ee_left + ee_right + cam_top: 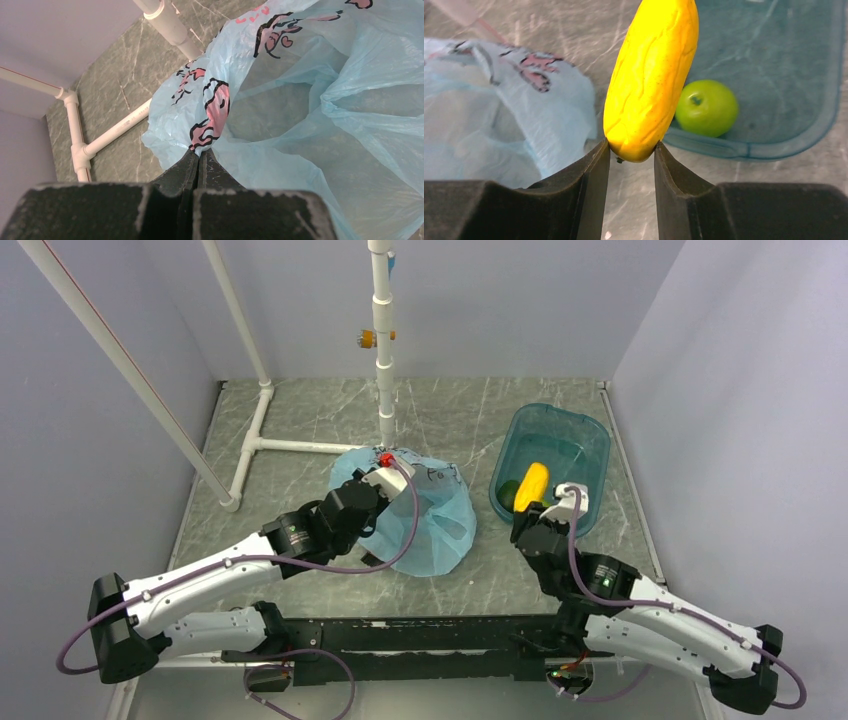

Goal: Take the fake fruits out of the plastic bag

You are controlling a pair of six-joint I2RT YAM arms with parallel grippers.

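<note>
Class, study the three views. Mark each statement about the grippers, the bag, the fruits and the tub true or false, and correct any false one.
1. The left gripper is shut on the edge of the plastic bag. True.
2. The right gripper holds the yellow fruit by one end. True.
3. The green apple lies inside the plastic bag. False: it lies in the teal tub.
4. The teal tub stands on the left arm's side of the plastic bag. False: it stands on the right arm's side.
</note>
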